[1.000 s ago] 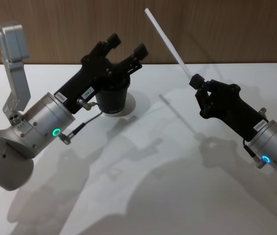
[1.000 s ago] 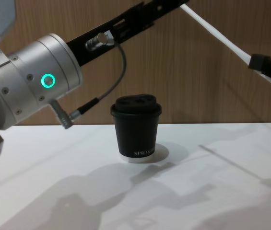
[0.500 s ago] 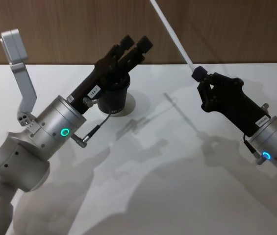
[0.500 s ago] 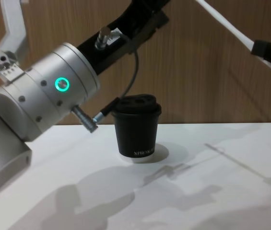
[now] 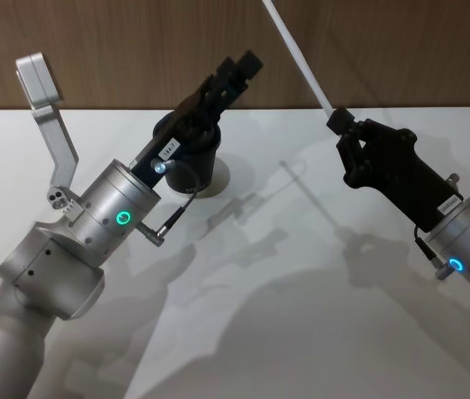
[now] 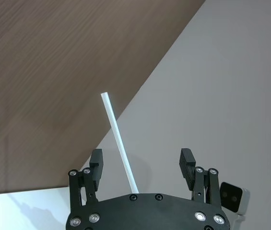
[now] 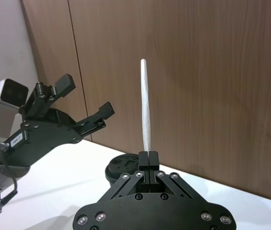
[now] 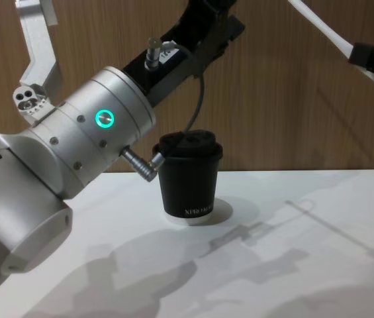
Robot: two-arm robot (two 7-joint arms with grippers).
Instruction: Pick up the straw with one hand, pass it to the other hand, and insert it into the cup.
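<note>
My right gripper (image 5: 338, 121) is shut on the lower end of the white straw (image 5: 297, 54), which slants up and to the left above the table. In the right wrist view the straw (image 7: 146, 105) stands straight up from the closed right gripper (image 7: 148, 157). My left gripper (image 5: 239, 68) is raised over the black lidded cup (image 5: 193, 170) and points toward the straw. It is open, and in the left wrist view the straw (image 6: 118, 139) shows in the gap of the left gripper (image 6: 141, 163), farther off and untouched. The cup (image 8: 188, 182) stands upright on the table.
The white table (image 5: 259, 316) stretches in front of the cup. A brown wooden wall (image 5: 384, 50) runs behind it. The left arm's silver wrist (image 8: 100, 132) hangs close beside the cup's lid.
The left arm has risen and turned its wrist, bringing its open gripper higher and nearer the straw. The right gripper has lifted the straw slightly.
</note>
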